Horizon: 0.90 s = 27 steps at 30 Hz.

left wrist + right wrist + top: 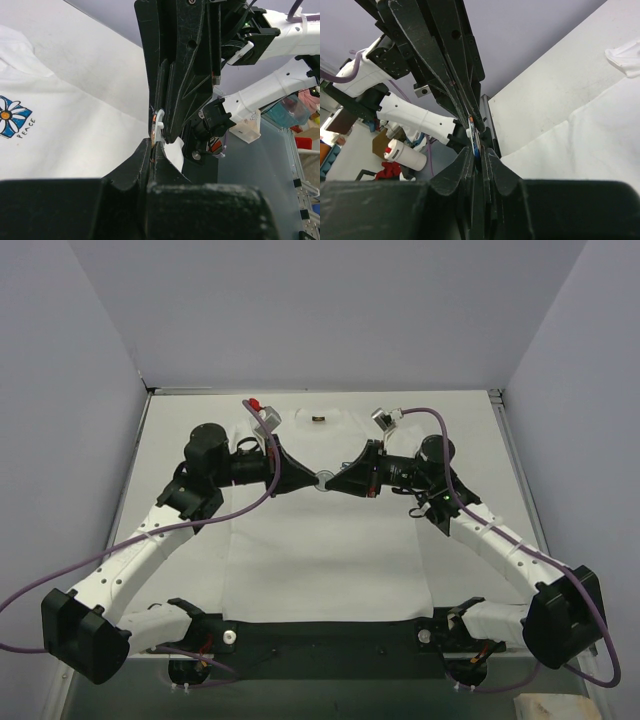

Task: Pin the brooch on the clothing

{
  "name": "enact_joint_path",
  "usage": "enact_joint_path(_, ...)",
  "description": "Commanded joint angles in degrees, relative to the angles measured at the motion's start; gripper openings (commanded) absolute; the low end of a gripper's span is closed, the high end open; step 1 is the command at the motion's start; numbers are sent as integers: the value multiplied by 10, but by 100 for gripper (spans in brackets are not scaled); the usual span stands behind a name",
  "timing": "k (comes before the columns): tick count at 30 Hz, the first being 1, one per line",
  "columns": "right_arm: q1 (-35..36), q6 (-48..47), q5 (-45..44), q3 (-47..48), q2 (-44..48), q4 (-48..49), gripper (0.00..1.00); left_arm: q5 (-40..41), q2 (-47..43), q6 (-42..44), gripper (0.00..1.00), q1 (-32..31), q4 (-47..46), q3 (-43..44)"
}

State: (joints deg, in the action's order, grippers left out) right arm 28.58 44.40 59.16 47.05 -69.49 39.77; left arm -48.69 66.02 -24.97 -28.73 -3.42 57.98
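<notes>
Seen from the top view, the left gripper (313, 481) is pinching the brooch (322, 482) edge-on at frame centre, over the clothing (320, 560). The right gripper (333, 482), jaws narrow, is gripping it from the right, tip to tip.

From above you have soft, even light: the shirt (330, 560) and table (180, 440) read bright with no glare, and the arms (150, 550) cast only faint shadows. In your wrist views the left gripper (153, 145) and right gripper (476, 150) are black, nearly detail-free and blurred close to the lens, against washed-out white cloth.
</notes>
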Motion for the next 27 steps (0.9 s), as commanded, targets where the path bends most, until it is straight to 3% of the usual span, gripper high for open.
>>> enact_joint_path(1,10,-49,-14,42,-7,-52,0,8,-4,32,0,-13,3,19)
enact_joint_path(5,17,-106,-71,80,-21,-199,0,17,-4,55,0,-32,30,44)
enact_joint_path(11,19,-138,-113,132,-63,-323,0,21,-9,75,0,-70,33,64)
enact_joint_path(17,22,-146,-116,147,-88,-353,0,14,-17,69,0,-99,21,74)
enact_joint_path(21,21,-148,-81,128,-72,-305,2,30,-23,75,0,-100,24,72)
enact_joint_path(25,21,-177,-69,97,-30,-273,31,76,-34,85,0,-91,32,57)
enact_joint_path(26,21,-186,-68,98,-15,-279,43,84,-36,86,0,-84,33,52)
enact_joint_path(27,20,-209,-65,102,-8,-291,46,94,-40,86,0,-81,33,50)
